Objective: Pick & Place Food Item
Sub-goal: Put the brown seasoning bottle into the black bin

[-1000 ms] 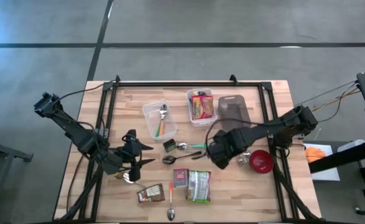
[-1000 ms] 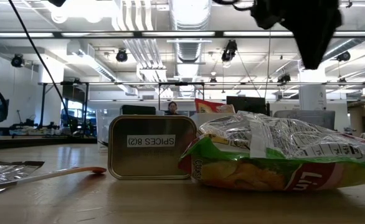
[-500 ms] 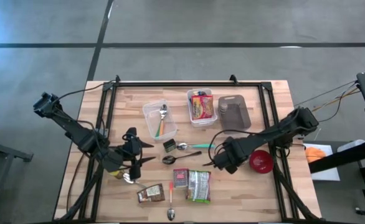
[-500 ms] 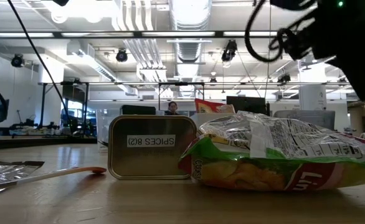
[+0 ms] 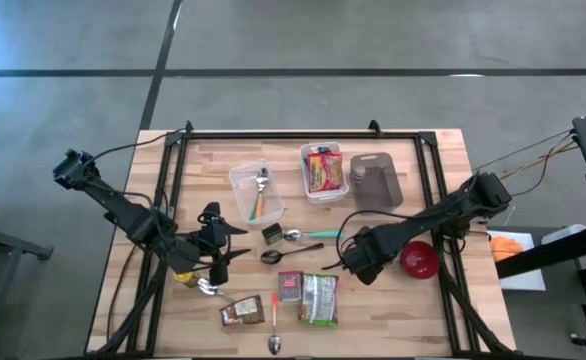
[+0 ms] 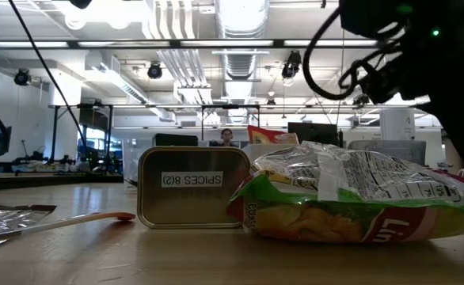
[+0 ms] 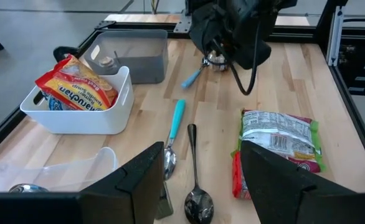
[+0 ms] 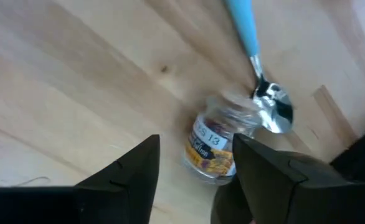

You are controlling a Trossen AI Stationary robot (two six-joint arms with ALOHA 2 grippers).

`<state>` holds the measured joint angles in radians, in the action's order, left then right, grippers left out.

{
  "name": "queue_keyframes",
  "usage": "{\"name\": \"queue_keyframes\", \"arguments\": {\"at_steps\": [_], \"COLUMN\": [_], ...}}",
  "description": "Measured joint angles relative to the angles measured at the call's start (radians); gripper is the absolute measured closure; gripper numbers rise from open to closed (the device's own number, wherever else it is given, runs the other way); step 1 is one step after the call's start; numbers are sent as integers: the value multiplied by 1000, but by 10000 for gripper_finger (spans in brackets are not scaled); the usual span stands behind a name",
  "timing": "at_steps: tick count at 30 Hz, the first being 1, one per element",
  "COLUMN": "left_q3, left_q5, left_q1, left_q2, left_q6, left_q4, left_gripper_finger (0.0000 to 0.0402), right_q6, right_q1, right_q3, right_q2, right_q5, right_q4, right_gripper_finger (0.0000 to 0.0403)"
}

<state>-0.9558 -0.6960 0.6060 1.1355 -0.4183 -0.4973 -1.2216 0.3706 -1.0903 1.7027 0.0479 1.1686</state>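
Spice jar [image 8: 217, 144] lying on counter [image 5: 423, 160] beside blue spoon [image 8: 257, 62], between open right end effector [image 8: 192, 180] fingers; left end effector [image 7: 198, 186] open.

Spice jar [image 8: 215, 149]: label blurred, partly readable.
Chip bag [image 6: 359, 202]: cut off at right edge.
Foil packet [image 6: 10, 218]: cut off at left edge.

Spice tin [image 6: 192, 188] upright on table [image 6: 176, 257], crinkled snack bag [image 6: 359, 198] beside it, orange spoon [image 6: 66, 223] lying nearby
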Motion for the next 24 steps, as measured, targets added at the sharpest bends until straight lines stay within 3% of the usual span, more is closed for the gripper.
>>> {"name": "queue_keyframes", "arguments": {"at_steps": [12,24], "left_q3": [0,0], "left_q5": [0,0], "left_q1": [0,0], "left_q2": [0,0], "left_q6": [0,0], "left_q4": [0,0], "left_gripper_finger": [189,190], "right_q6": [1,-8], "right_q1": [-4,-11], "right_q3": [58,98], "right_q2": [0,0], "right_q5": [3,-20], "right_q4": [-2,-67], "right_gripper_finger": [88,78]}}
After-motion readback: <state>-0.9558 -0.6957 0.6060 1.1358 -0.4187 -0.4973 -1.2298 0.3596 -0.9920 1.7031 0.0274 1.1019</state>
